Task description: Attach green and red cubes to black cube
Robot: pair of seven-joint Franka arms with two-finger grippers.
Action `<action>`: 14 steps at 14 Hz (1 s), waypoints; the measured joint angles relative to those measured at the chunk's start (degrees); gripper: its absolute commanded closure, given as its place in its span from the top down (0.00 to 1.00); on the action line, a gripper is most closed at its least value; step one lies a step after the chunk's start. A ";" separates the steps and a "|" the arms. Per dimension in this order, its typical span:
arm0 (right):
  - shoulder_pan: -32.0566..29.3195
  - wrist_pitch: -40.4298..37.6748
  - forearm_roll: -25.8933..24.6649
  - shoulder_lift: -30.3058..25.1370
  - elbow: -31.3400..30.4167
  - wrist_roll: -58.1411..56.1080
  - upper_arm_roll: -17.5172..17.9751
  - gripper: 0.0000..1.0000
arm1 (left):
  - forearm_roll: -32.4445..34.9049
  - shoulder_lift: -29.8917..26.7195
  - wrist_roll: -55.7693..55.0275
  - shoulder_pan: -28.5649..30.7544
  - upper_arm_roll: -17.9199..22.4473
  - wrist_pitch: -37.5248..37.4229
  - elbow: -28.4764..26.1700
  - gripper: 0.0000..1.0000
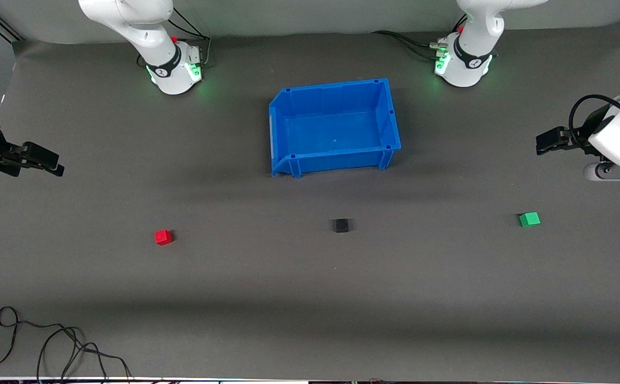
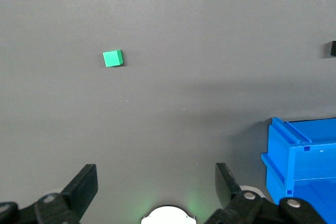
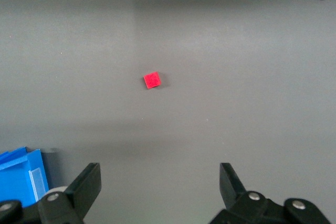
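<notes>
The red cube [image 1: 163,237], black cube [image 1: 341,225] and green cube [image 1: 529,219] lie apart in a row on the grey table, nearer the front camera than the blue bin [image 1: 336,160]. The black cube is in the middle, the red toward the right arm's end, the green toward the left arm's end. My left gripper [image 1: 540,144] is open and empty over the table at its end. Its wrist view shows the open gripper [image 2: 156,182], the green cube [image 2: 112,58] and the black cube [image 2: 333,49] at the edge. My right gripper [image 1: 58,164] is open and empty; its wrist view shows the gripper [image 3: 160,182] and the red cube [image 3: 152,80].
The blue bin stands empty between the two arm bases; it also shows in the left wrist view [image 2: 302,161] and the right wrist view [image 3: 21,174]. A loose black cable [image 1: 48,341] lies at the table's near edge toward the right arm's end.
</notes>
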 measured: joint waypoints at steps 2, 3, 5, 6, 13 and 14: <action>0.09 0.04 0.00 0.00 0.00 0.00 0.24 1.00 | 0.00 0.00 0.00 0.00 0.00 0.00 0.00 1.00; 0.16 0.08 0.00 0.00 0.00 0.19 0.32 1.00 | 0.00 0.00 0.00 0.00 0.00 0.00 0.00 1.00; 0.34 0.31 0.00 0.09 0.03 3.03 0.43 1.00 | 0.00 0.00 0.00 0.00 0.00 0.00 0.00 1.00; 0.46 0.38 0.00 0.17 0.13 5.29 0.49 1.00 | 0.00 0.00 0.00 0.00 0.00 0.00 0.00 1.00; 0.69 0.86 0.69 1.35 0.97 35.49 0.65 1.00 | 1.01 0.02 0.50 2.68 0.98 0.00 -0.29 1.00; 0.68 0.93 0.86 2.10 1.63 40.60 0.65 1.00 | 1.05 0.08 1.88 4.38 1.17 0.02 -0.52 1.00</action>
